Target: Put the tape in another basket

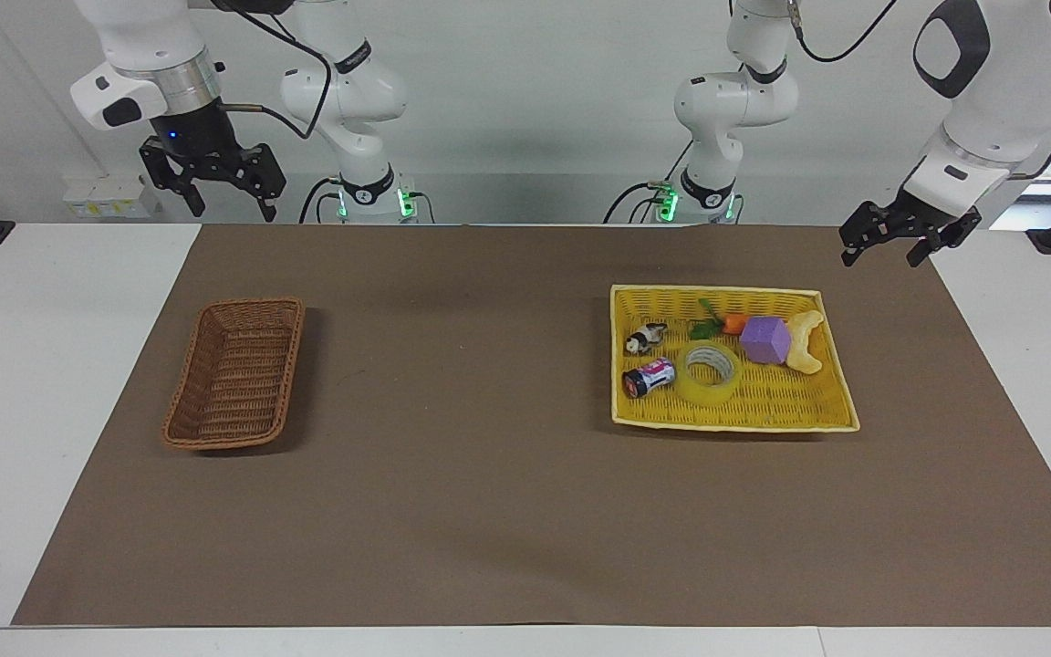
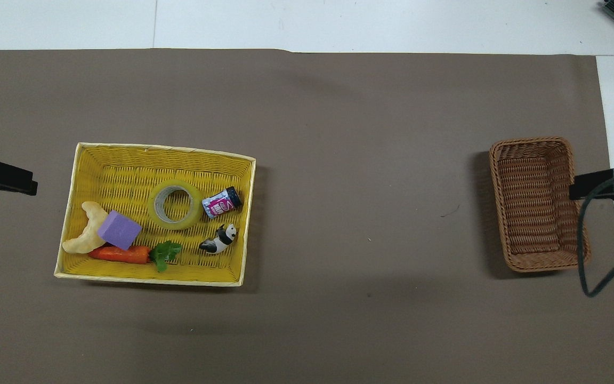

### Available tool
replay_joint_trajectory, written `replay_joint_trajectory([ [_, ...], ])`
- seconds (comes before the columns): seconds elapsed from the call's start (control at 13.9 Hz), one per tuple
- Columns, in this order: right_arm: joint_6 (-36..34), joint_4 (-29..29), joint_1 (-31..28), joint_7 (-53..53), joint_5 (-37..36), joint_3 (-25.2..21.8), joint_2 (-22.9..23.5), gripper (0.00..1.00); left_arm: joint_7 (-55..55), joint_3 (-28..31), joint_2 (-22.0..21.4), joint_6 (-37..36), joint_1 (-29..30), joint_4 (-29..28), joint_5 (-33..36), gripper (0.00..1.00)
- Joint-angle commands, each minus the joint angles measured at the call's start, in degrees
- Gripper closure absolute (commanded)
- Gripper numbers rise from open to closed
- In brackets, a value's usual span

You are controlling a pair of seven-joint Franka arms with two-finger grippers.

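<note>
The left gripper [image 1: 884, 245] is seen raised in the air over the mat's [image 1: 489, 511] edge at the left arm's end of the table, its fingers spread and nothing held or touched. The right gripper [image 1: 226, 190] is raised above the basket's outer rim, midway along the mat's side edge at the right arm's end, likewise spread wide and empty. In the overhead view only the tip of each is shown, the left gripper [image 2: 16, 178] beside the tray and the right gripper [image 2: 595, 182] over the basket's rim. The tape [image 1: 710, 373] is laid flat in the yellow tray [image 1: 735, 418], its hole facing up, well apart from both grippers. A can [image 1: 649, 378] is laid on its side just beside the tape; pink and white lettering is carried on its label, but it cannot be read. A panda figure [image 1: 644, 338], a purple block [image 1: 764, 339], a carrot [image 1: 732, 323] and a pale curved pastry [image 1: 805, 343] are also held in the tray. The basket [image 1: 235, 374] is set toward the right arm's end, well apart from the tray, with nothing in it.
</note>
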Motion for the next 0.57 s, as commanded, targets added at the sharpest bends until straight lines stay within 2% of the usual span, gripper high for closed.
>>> replay_joint_trajectory([
  [0.0,0.02,-1.63,-0.53,0.90,0.54,0.37,-1.50,0.00,0.25,-0.11,-1.63,6.18,-1.38,-5.59,0.71,0.00],
  [0.36,0.02,-1.63,-0.62,0.90,0.54,0.37,-1.50,0.00,1.04,-0.11,-0.32,13.66,-3.40,-10.17,0.62,0.00],
  [0.5,-0.06,-1.63,-0.62,0.90,0.54,0.37,-1.50,0.00,1.04,-0.11,2.23,16.47,-5.07,-10.88,0.62,0.00],
])
